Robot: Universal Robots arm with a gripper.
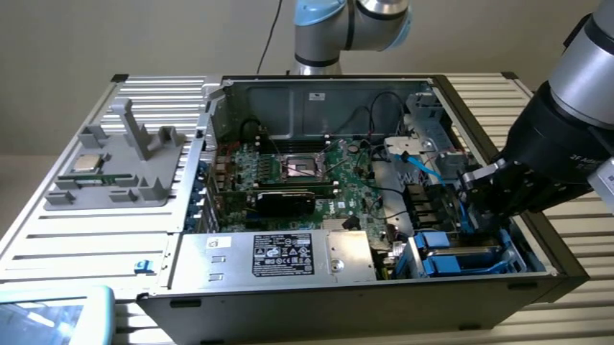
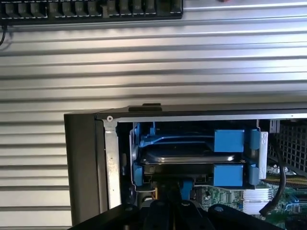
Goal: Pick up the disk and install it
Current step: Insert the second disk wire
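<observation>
the disk (image 2: 189, 154) stands on edge in the blue drive bay (image 2: 229, 158) at the corner of the open computer case (image 1: 240, 298), on the exterior view's right. the claw (image 1: 489, 208) is down inside that corner, clenched tight, right at the near edge of the disk, which lies straight ahead of its tips. whether it pinches the blue carrier i cannot tell. the disk's long axis runs across the claw's line of approach, along the bay's width.
</observation>
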